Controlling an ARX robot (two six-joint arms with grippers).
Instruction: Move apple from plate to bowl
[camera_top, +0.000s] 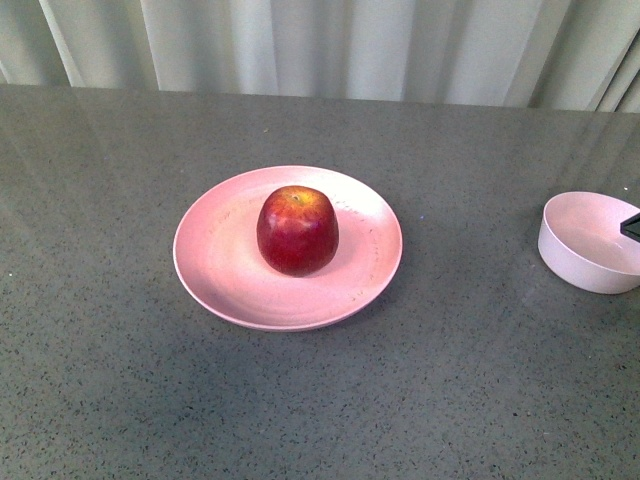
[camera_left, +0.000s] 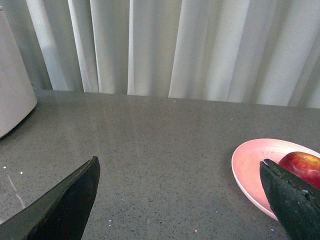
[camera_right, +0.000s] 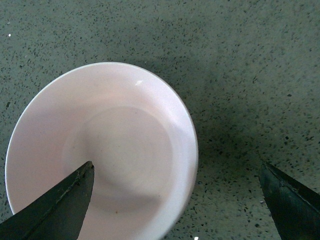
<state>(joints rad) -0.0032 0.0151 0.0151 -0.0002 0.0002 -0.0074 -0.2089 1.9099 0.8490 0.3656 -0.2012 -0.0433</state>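
Apple (camera_top: 297, 230) sits on plate (camera_top: 220, 262) beside the left fingers (camera_left: 65, 205), wide apart and empty. Right fingers (camera_right: 55, 210), wide and empty too, hang above the bowl (camera_right: 75, 120).

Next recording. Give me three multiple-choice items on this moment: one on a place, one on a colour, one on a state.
1. Where is the apple?
A. on the plate
B. in the bowl
C. held in the air

2. What colour is the plate?
A. blue
B. pink
C. green

3. How is the right claw?
A. shut on the apple
B. shut, empty
C. open

Key:
1. A, the apple sits mid-plate and the bowl is empty.
2. B, it shows pink in the front view.
3. C, its jaws stand wide apart, gripping nothing.
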